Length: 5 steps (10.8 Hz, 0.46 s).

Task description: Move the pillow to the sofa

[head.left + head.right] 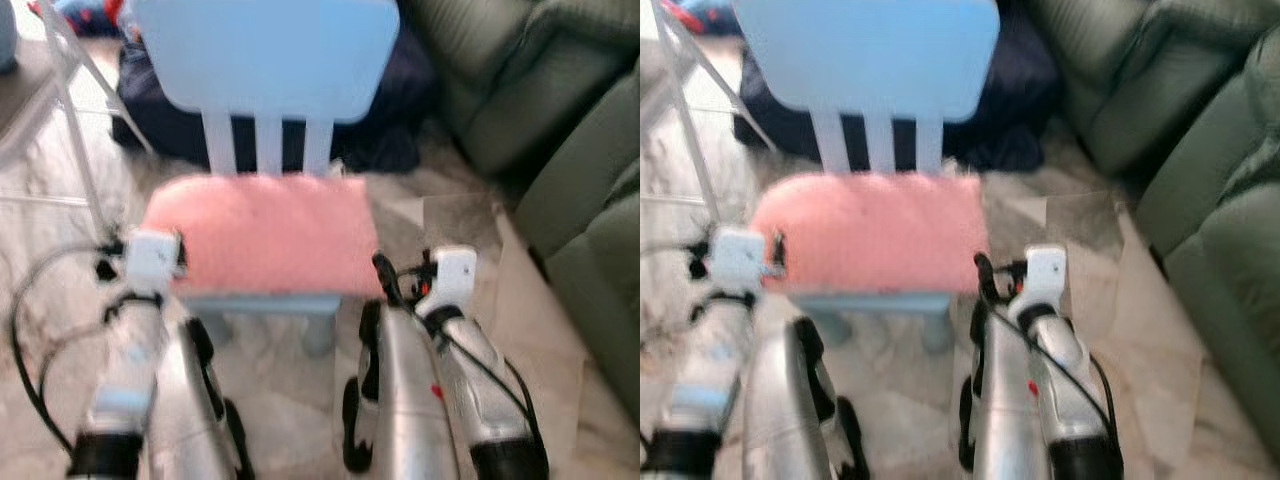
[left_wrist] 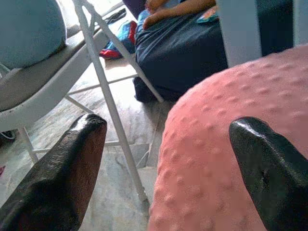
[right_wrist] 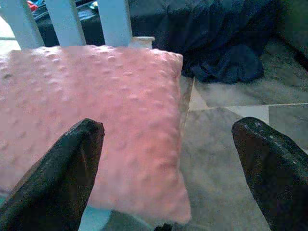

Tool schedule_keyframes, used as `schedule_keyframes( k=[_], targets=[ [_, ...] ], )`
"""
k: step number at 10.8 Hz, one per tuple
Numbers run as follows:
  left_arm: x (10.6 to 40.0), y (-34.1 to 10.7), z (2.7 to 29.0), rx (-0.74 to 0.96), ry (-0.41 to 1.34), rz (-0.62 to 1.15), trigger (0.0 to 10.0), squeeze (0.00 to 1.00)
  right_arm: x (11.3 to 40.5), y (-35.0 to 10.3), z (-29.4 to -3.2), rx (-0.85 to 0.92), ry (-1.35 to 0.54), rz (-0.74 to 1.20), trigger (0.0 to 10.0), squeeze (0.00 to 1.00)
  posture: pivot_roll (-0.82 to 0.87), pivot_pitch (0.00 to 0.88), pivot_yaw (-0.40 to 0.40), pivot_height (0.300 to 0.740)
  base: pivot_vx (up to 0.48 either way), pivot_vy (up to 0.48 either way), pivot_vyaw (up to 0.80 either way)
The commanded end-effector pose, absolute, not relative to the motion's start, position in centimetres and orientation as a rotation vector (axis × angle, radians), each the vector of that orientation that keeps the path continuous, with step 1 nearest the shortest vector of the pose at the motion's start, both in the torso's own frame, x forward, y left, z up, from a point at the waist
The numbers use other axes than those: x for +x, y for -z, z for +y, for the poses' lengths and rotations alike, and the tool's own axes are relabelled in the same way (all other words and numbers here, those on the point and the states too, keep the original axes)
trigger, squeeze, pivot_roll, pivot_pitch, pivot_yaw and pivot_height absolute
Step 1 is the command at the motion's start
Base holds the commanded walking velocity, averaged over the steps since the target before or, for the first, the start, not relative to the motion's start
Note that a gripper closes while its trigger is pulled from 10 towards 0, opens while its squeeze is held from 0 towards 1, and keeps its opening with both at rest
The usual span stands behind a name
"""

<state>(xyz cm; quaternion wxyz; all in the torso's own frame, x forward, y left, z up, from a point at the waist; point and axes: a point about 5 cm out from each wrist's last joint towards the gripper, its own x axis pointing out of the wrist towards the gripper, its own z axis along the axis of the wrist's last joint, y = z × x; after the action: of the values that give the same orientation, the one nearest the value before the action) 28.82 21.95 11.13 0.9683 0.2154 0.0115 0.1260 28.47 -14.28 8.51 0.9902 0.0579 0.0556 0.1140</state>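
Head camera, looking down: pink pillow (image 1: 262,235) lying flat on the seat of a small light-blue chair (image 1: 265,60), long axis running across the robot from left to right, one short end toward each arm. Left gripper (image 1: 150,262) level with the pillow's left end, right gripper (image 1: 410,285) level with its right end, front corner just beside the black fingers. Neither arm clearly nearer; pillow centred between the two. Green sofa (image 1: 560,120) off to the robot's right, well apart from the chair, across a stretch of marble floor (image 1: 450,230).

Left wrist: fingers (image 2: 62,178) spread wide, nothing between them but the pillow's rounded end, one finger in front of the dotted pink fabric, the other out over the floor beside a white folding chair (image 2: 103,86). Contact with the fabric not certain. Dark bedding (image 2: 178,48) with a person's arm (image 2: 178,8) on it beyond.

Right wrist: fingers (image 3: 62,178) likewise parted and empty, straddling the pillow's right front corner, which hangs past the seat edge. One finger before the pink fabric, the other over bare tile. Pillow ahead of the fingers and toward the robot's left.

Judged from this: pillow not yet gripped, a two-sided squeeze along its long axis the likely next step.
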Motion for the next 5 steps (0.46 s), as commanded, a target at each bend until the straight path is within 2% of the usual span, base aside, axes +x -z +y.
schedule_keyframes(
  k=[1,2,3,4,5],
  targets=[
    [29.1,-11.3,22.6,0.44,-0.259,0.027,10.0,0.0,28.9,-8.6,-14.7,0.123,-0.217,0.128,10.0,0.0,-0.03,0.308,-0.072,0.46,0.0,0.0,0.0],
    [29.6,-11.8,22.8,0.42,-0.258,0.017,10.0,0.02,29.7,-9.1,-14.7,0.122,-0.234,0.122,10.0,0.0,-0.02,0.323,-0.075,0.46,0.0,0.0,0.0],
    [30.6,-12.4,23.0,0.416,-0.269,0.001,10.0,1.0,30.7,-9.4,-14.5,0.118,-0.251,0.119,10.0,0.0,-0.02,0.332,-0.077,0.46,0.0,0.0,0.0],
    [31.7,-13.1,23.2,0.403,-0.287,-0.008,10.0,1.0,31.7,-9.9,-13.5,0.167,-0.317,0.121,10.0,1.0,-0.02,0.346,-0.077,0.46,0.0,0.0,0.0],
    [32.6,-14.1,23.5,0.418,-0.328,-0.034,10.0,1.0,32.9,-10.4,-12.5,0.131,-0.321,0.11,10.0,1.0,-0.02,0.355,-0.078,0.46,0.0,0.0,0.0]
  ],
)
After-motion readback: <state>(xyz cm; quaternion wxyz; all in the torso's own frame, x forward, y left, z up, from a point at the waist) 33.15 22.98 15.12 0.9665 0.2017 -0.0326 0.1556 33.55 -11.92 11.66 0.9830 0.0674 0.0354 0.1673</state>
